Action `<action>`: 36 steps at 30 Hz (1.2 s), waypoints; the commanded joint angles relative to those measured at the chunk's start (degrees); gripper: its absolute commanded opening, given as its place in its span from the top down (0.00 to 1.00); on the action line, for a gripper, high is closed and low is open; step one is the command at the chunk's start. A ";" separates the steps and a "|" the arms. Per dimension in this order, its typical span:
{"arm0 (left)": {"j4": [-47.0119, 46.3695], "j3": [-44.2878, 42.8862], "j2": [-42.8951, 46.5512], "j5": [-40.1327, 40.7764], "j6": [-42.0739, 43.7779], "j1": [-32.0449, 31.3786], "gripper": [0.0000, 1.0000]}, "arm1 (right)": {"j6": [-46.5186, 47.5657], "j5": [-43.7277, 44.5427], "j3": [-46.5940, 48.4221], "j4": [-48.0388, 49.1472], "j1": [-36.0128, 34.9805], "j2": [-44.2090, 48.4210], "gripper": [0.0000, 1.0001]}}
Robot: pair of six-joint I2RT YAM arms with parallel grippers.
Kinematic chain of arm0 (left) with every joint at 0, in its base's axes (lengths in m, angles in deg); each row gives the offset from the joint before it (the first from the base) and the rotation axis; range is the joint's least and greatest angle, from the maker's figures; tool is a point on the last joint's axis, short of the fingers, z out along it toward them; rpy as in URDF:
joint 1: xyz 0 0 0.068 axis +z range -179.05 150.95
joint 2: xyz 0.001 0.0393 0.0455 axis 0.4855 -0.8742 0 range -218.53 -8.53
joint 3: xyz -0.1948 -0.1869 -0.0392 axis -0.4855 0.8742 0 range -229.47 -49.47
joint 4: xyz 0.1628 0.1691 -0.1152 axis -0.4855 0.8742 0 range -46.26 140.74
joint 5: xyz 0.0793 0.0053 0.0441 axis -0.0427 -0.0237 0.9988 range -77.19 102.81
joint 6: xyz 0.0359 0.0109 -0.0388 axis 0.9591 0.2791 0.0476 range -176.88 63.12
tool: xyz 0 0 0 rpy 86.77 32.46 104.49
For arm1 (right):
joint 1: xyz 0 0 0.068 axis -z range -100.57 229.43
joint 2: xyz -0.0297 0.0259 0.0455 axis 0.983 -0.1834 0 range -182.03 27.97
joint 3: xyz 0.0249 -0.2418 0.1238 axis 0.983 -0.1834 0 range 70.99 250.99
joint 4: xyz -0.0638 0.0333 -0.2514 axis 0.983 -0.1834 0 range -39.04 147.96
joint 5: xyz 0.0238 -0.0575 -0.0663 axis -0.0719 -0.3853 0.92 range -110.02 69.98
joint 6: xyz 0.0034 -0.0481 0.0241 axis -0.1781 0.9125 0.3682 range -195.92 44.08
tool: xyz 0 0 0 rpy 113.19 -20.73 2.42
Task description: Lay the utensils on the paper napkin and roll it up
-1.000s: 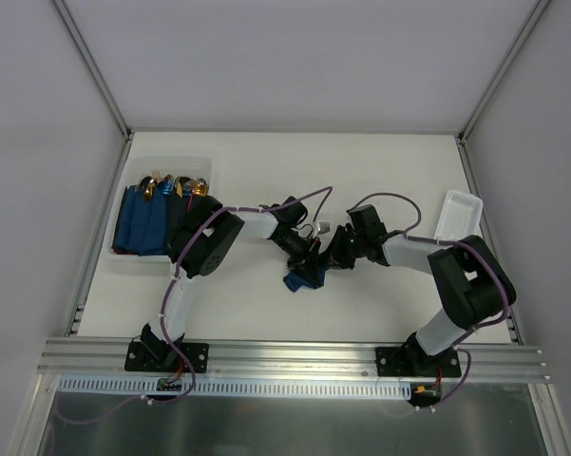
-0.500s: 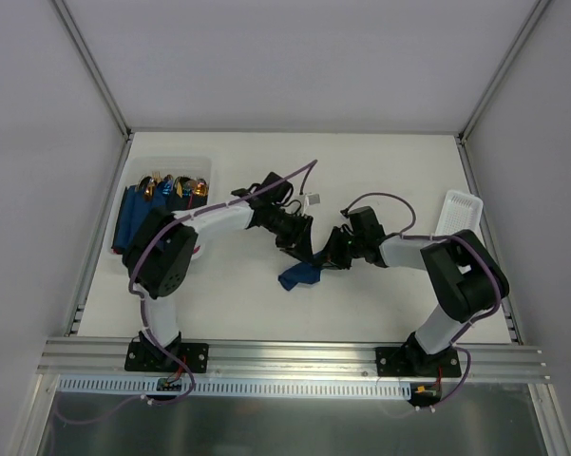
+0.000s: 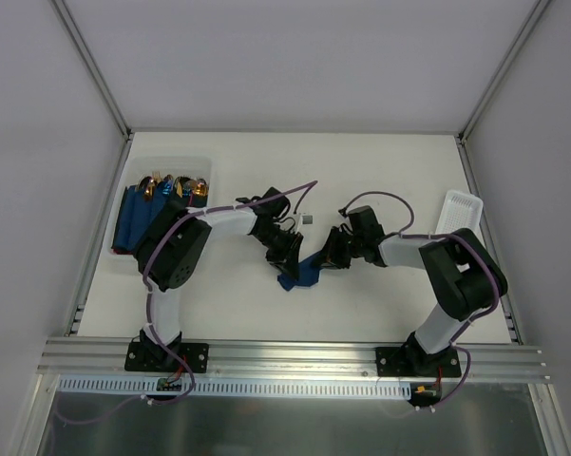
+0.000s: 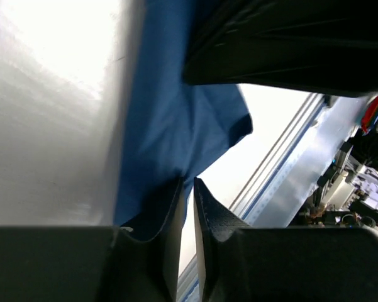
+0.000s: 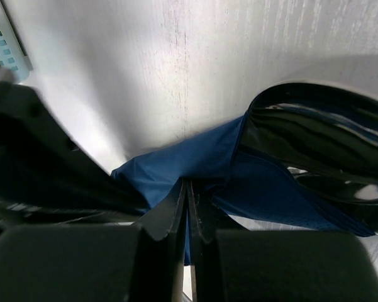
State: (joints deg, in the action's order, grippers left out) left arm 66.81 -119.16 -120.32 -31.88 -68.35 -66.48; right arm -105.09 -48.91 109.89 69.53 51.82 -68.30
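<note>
left tool [image 3: 287, 256] back down at the paper napkin [image 3: 302, 276] after lifting away, left elbow [image 3: 176, 252] swung leftward

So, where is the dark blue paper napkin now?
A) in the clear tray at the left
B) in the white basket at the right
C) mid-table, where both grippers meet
C: the top view shows the paper napkin near the middle of the table, with the left gripper and the right gripper both at it.
</note>
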 commanded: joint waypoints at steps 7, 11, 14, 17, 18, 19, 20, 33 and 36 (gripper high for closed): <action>5.05 -0.44 -8.88 7.32 1.62 0.25 0.96 | 5.44 6.12 0.04 -11.04 -0.51 -2.09 0.93; 5.32 -1.06 -10.99 7.16 0.65 0.34 0.98 | 5.00 5.68 1.00 -13.50 -0.42 2.74 0.84; 5.32 -1.59 -11.70 6.98 0.21 0.34 0.98 | 3.51 4.81 1.18 -14.12 -0.42 7.48 0.77; 5.32 -2.46 -12.48 6.63 0.13 0.34 0.99 | 0.26 4.54 0.57 -13.25 -0.68 10.74 0.75; 5.32 -2.99 -12.84 6.19 -0.05 0.34 0.99 | -0.88 4.36 -1.08 -12.03 -0.68 11.36 0.74; 5.32 -3.17 -13.10 5.93 -0.14 0.43 0.99 | -2.98 4.45 -2.06 -10.53 -0.68 12.06 0.73; 5.32 -3.34 -13.37 6.01 -0.22 0.43 0.99 | -3.70 4.97 -3.03 -9.74 -0.77 12.68 0.71; 5.32 -3.61 -13.63 5.84 -0.49 0.43 1.00 | -7.92 11.65 -8.31 -11.93 -0.77 17.70 0.55; 5.41 -3.79 -13.81 5.75 -0.49 0.43 1.00 | -7.92 12.27 -8.22 -8.77 -0.86 15.59 0.54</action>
State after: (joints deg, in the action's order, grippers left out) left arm 73.26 -123.91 -130.31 -36.34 -70.88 -66.06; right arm -111.75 -39.40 101.80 58.01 51.36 -52.10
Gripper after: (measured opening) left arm 0.008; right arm 0.457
